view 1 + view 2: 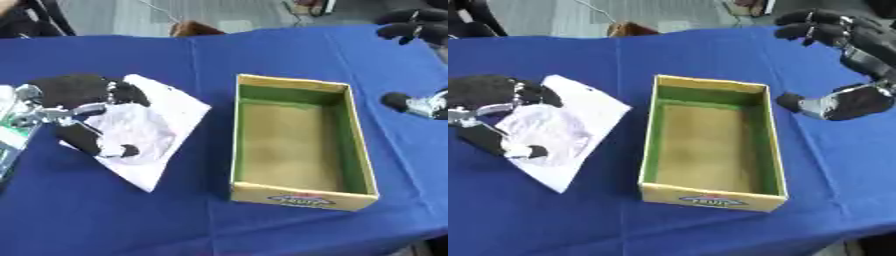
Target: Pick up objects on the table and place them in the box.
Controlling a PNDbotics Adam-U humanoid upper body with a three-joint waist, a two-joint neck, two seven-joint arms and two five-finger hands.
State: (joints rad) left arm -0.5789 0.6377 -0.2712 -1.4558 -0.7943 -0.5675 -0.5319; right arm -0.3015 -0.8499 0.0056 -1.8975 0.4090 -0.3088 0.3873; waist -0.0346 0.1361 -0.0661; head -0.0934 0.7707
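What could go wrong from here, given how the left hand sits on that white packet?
The left hand grips the flat white packet near one side, so the packet may sag or slip when lifted. Its wide shape could catch on the box rim. The right hand hovers beside the box and might nudge it.

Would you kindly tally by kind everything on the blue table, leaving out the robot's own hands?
White packet under the left hand: 1, the white packet
See-through crinkly thing: 1, on the white packet
Open cardboard box: 1, the box, nothing visible inside
Blue tablecloth: 1, the tablecloth
Total: 4 things. The right hand hovers open, right of the box.
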